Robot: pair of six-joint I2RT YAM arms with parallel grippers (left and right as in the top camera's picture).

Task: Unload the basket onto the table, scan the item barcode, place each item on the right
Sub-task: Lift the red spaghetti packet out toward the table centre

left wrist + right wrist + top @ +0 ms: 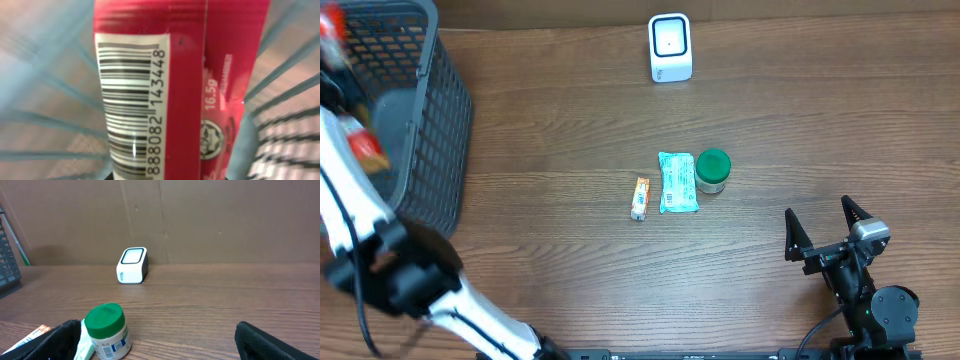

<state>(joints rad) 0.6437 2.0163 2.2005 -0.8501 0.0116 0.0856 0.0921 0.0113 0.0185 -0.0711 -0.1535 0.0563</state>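
Observation:
A red packet (200, 75) with a white barcode label (132, 105) fills the left wrist view, its lower end running down between the jaws of my left gripper (165, 176), which is shut on it. Basket mesh shows behind it, so the gripper is above the dark basket (430, 120) at the table's far left. The white scanner (670, 47) (132, 265) stands at the back centre. My right gripper (828, 228) (160, 345) rests open near the front right with nothing between its fingers.
Mid-table lie a green-lidded jar (712, 170) (106, 330), a teal packet (677, 183) and a small orange tube (640, 197). An orange-red item (365, 150) sits in the basket. A brown wall (200, 220) stands behind the scanner.

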